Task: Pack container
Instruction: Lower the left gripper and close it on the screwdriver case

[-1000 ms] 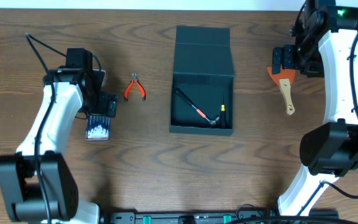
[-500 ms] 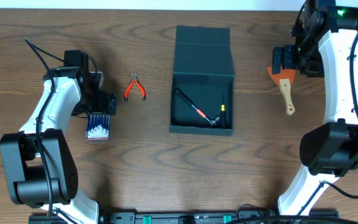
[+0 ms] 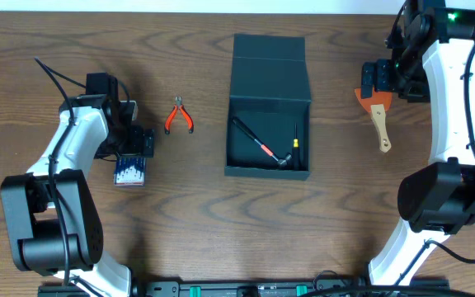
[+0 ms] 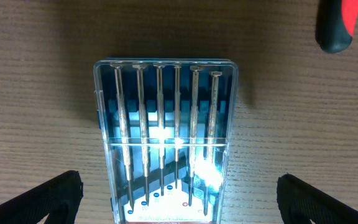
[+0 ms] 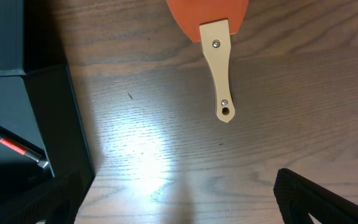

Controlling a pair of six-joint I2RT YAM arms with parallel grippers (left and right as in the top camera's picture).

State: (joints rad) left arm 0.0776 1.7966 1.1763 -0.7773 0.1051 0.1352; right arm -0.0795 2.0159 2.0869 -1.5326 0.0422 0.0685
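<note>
At the far left, the left gripper point(image 4: 179, 198) was seen hanging over a clear case of precision screwdrivers point(image 4: 165, 140), its jaws spread wide to either side of the case and nothing held between them. Six steel shafts were counted side by side under the clear cover, which was lit by a bright glare. Just to the right, a pair of red-handled pliers point(image 3: 179, 115) was found lying flat on the wooden table point(image 3: 345, 214), apart from the case. At the centre, the container point(image 3: 269, 70) was placed with its flap lid thrown back toward the far edge. A slim black-and-red tool point(image 3: 254, 140) was laid slantwise inside, with a small black tool point(image 3: 295, 144) beside it. Further right, an orange scraper with a wooden handle point(image 5: 219, 62) was spotted below the right gripper point(image 5: 179, 199), whose jaws were likewise held wide and empty.
</note>
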